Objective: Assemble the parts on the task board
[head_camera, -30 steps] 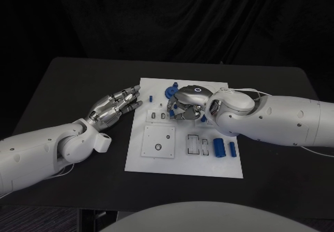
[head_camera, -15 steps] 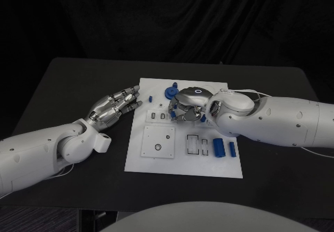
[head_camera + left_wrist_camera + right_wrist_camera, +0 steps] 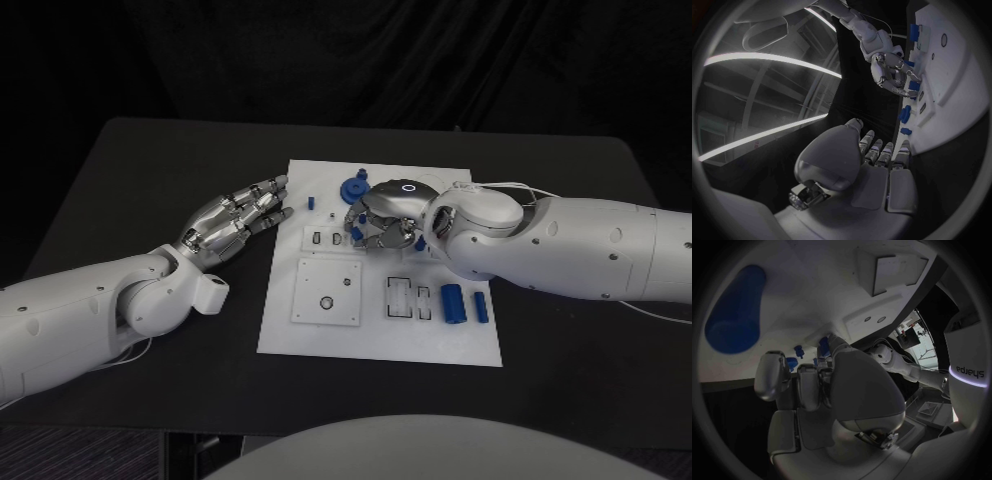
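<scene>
The task board [image 3: 378,330] is a flat, matte white rectangular plate at the centre of the black table [image 3: 130,180], cut with shallow rectangular recesses and a raised square panel with a small hole. Two smooth blue cylinders [image 3: 453,304] lie side by side toward its 4 o'clock corner, and a round blue knob [image 3: 352,190] stands near its 12 o'clock edge. The right hand [image 3: 387,218], silver and segmented on a glossy white arm, hangs over the board's upper middle with its fingers curled down among small blue parts; whether they pinch one I cannot tell. The right wrist view shows what the head view hides: the fingertips [image 3: 826,344] hovering above the board beside small blue pegs [image 3: 792,362]. The left hand [image 3: 238,218] rests off the board at 9 o'clock, holding nothing, fingers straight and slightly apart; the left wrist view shows them [image 3: 882,152] lined along the board's edge.
</scene>
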